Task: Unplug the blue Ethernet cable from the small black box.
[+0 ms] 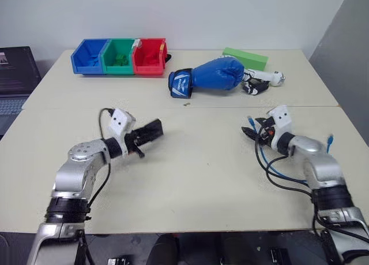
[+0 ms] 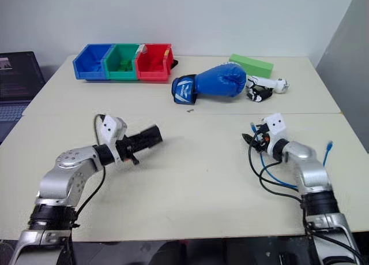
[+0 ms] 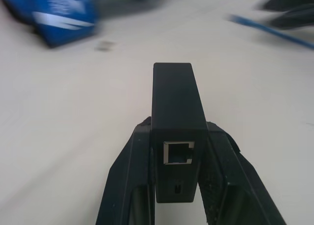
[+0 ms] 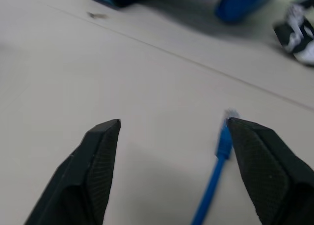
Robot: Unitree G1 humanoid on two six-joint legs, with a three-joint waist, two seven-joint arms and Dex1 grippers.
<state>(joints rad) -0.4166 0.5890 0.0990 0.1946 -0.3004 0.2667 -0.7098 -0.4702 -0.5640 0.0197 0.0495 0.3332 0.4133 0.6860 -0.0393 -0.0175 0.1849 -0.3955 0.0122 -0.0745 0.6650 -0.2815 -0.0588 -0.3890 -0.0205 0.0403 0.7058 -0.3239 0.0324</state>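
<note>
Blue Ethernet cable: I see it unplugged on the beige table, beside my wide-open right gripper. Small black box: clamped in my left gripper. White wall beyond.

Open table between the arms

Bare tabletop mid-table — boxing glove and bins crowd the far side.
</note>
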